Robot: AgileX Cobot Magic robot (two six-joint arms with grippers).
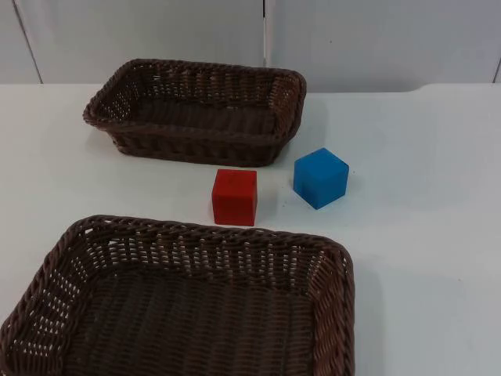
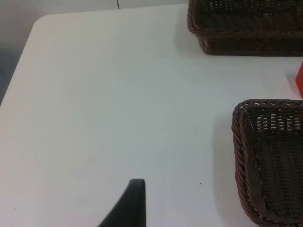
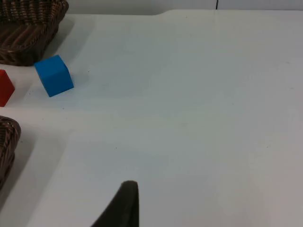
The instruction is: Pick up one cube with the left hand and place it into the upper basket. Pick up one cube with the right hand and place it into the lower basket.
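The white table (image 1: 423, 235) spreads out under me, running back to the grey partition wall (image 1: 376, 39). The biggest thing on it is my lower basket (image 1: 47, 274), dark brown wicker, at the near left. My upper basket (image 1: 109, 102), the same weave, stands farther back on the left, close to the wall. Neither basket has a cube in it as far as I can see.

Between the two baskets sits the red cube (image 1: 234, 196), just beyond the far rim of the lower basket and just in front of the upper one. The blue cube (image 1: 320, 177) rests on the table just to its right, turned at an angle, apart from it and from both baskets.

My left gripper (image 2: 130, 208) hangs over bare table to the left of the baskets; my right gripper (image 3: 123, 205) hangs over bare table well to the right of the blue cube. I cannot tell how either gripper is set, and neither touches a cube.
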